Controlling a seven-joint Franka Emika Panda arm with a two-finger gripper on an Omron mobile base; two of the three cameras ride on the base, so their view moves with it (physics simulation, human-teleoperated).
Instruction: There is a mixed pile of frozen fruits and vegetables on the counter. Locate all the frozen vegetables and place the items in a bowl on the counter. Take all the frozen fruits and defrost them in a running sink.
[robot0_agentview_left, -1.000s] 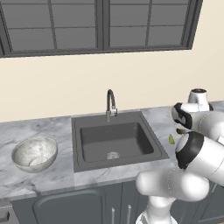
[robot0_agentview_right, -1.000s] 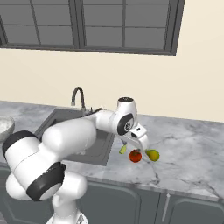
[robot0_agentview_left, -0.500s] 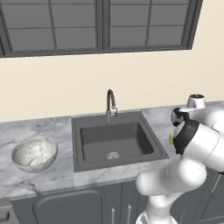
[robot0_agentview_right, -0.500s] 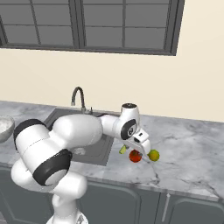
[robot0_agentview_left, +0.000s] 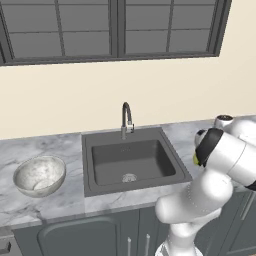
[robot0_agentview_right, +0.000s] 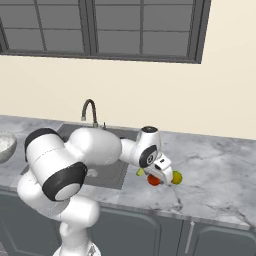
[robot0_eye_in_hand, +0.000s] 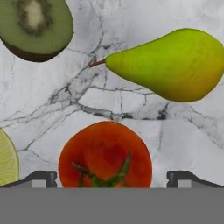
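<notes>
Pincer spread wide, pointing straight down, fingertips flanking the red tomato on the counter.

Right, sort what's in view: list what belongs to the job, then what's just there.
Job: tomato, pale wedge, kiwi half, pear, bowl, sink, faucet, counter, open fingers.

Just there: window, cabinets.

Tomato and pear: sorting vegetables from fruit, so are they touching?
Apart. The hand view shows bare marble between the tomato and the pear.
</notes>
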